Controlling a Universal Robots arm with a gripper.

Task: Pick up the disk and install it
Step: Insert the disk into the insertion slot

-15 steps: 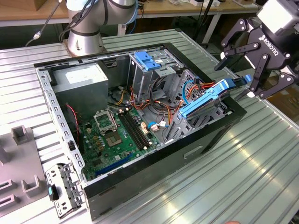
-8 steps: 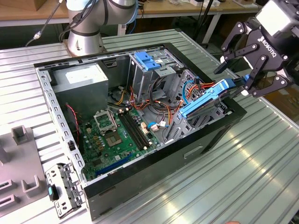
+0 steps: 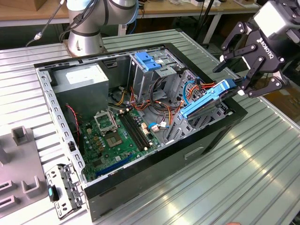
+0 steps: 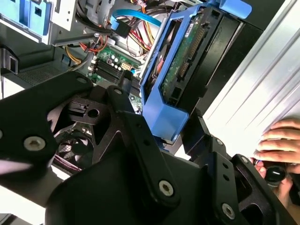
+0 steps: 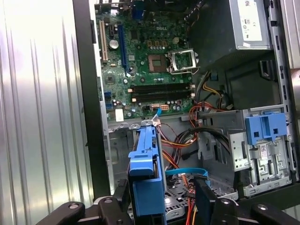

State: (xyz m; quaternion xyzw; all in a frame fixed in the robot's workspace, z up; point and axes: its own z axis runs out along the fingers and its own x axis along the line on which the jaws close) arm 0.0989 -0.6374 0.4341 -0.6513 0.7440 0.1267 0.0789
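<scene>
My end effector (image 3: pixel 243 87) hangs tilted over the right-hand end wall of the open computer case (image 3: pixel 154 180), part open around the disk (image 3: pixel 206 104), which slants down from between my fingers into the case.

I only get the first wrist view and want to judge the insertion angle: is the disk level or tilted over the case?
Observer: Tilted. In the exterior view the disk slopes down into the case, its raised end between the end effector's open fingers.
Operator: Anything close outside the case?
Observer: In the second wrist view, a person's hand is over the table beside the case.
Operator: Which face of the disk does that view show?
Observer: Its circuit-board side, with the connector.
</scene>
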